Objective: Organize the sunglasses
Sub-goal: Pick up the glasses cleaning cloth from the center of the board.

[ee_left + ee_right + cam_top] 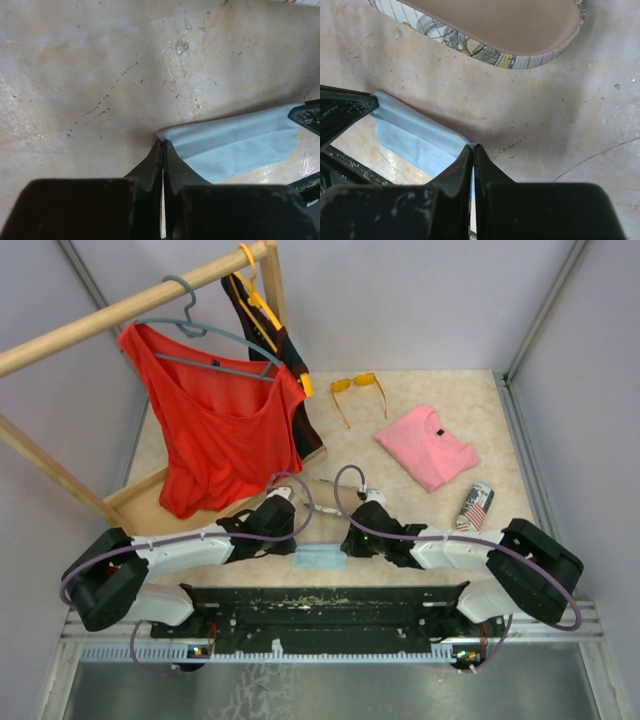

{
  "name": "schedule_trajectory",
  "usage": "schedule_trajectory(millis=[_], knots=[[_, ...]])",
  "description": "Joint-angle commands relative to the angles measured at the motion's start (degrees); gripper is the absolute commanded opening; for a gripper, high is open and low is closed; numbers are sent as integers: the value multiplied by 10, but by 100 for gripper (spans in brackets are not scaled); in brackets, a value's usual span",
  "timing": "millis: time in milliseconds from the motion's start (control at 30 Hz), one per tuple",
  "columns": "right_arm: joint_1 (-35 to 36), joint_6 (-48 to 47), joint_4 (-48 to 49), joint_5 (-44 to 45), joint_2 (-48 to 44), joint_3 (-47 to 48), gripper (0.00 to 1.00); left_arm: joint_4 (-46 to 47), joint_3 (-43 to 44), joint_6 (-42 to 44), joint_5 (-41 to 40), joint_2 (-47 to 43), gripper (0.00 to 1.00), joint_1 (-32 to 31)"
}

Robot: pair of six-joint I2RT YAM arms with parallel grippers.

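Two pincers are clamped fully shut on one flat, soft, light-blue cloth (235, 145). The left pincer (162, 145) pinches one corner and the right pincer (472, 147) grips the opposite end, with the fabric stretched between them just above the mottled beige, stone-look tabletop (100, 75). Each bite takes only the very edge. A pull apart could slip the thin, smooth weave out of one pair of tips, or crease it. Just ahead of the right pincer lies an open oblong glasses case (485, 54) with a rigid patterned rim and a plain tan lining, and a forward swing could knock it. The thin-armed orange sunglasses (358, 388) with yellow-orange lenses lie well ahead of both pincers, untouched, arms unfolded.
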Motion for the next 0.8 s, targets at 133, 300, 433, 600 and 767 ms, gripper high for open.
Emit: schedule_trajectory(millis=[133, 300, 433, 600, 767], knots=[[1, -11, 5, 46, -53, 6, 0, -20, 1, 15, -1, -24, 0, -3], [1, -11, -14, 63, -60, 15, 0, -14, 18, 20, -11, -17, 0, -1], [1, -15, -24, 69, -62, 27, 0, -11, 36, 29, -19, -16, 0, 1], [0, -20, -39, 83, -73, 42, 0, -11, 61, 48, -38, -21, 0, 6], [-3, -25, -53, 96, -82, 57, 0, -11, 87, 69, -42, -13, 0, 10]])
